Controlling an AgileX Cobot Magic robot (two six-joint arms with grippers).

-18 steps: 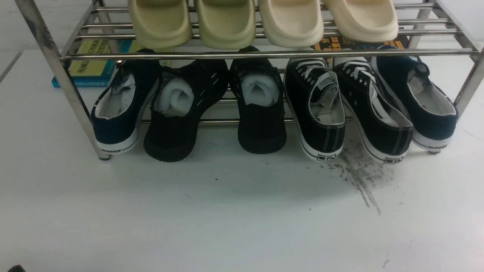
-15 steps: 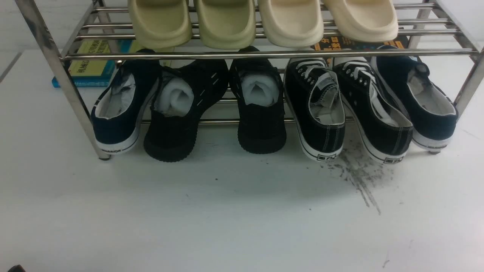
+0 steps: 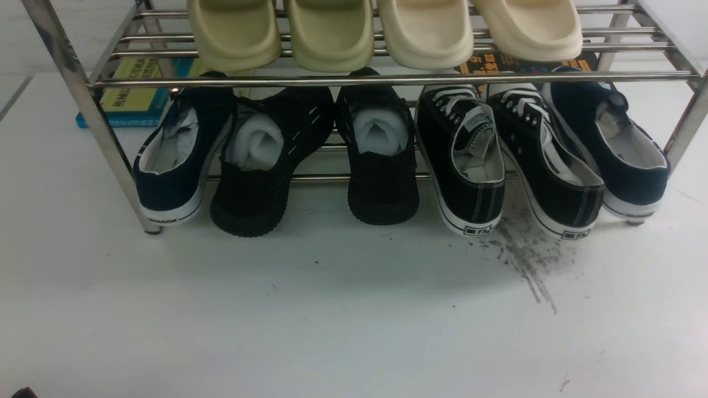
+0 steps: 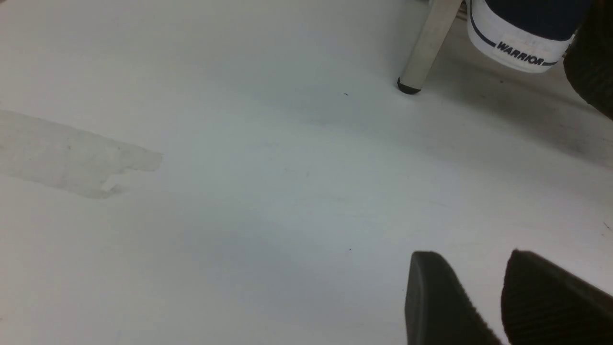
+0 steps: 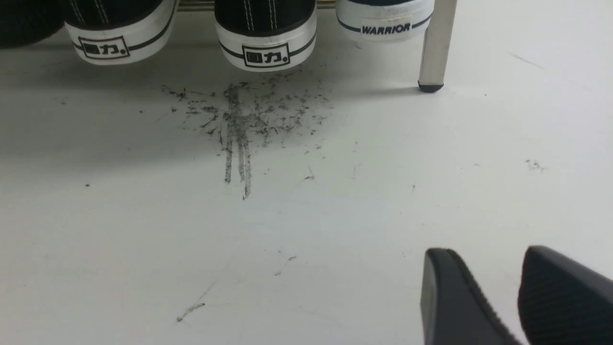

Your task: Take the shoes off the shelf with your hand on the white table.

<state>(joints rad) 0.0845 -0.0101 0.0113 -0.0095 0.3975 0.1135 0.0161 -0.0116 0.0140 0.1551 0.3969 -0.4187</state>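
Steel rods made up the shelf [image 3: 387, 80], which stood on the white table [image 3: 332, 331]. Near its left front leg, the left gripper [image 4: 471, 254] had its fingers spread, with nothing between them. At the shelf's left end, on the lower tier, sat a navy shoe [image 3: 160, 190]; farther along came two all-black shoes [image 3: 381, 193], each stuffed with a white wad [image 3: 381, 130]. On the upper tier above stood green clogs [image 3: 238, 33], then cream clogs [image 3: 431, 33], with nothing visible in their hollows.

Right of the shelf's middle, the black canvas sneakers [image 3: 481, 193] lay side by side on the lower tier, heels jutting past its front rod, no wad visible inside. A second navy shoe [image 3: 636, 171] filled the shelf's right end. In front of that end, the right gripper [image 5: 491, 251] had its fingers apart and held nothing.

The step in hand looked to be the right gripper's approach. Done well, it called for lining up with one sneaker's heel, one finger inside the collar and one outside, then a slight lift and a level pull, sparing the neighbours and the upper rods.
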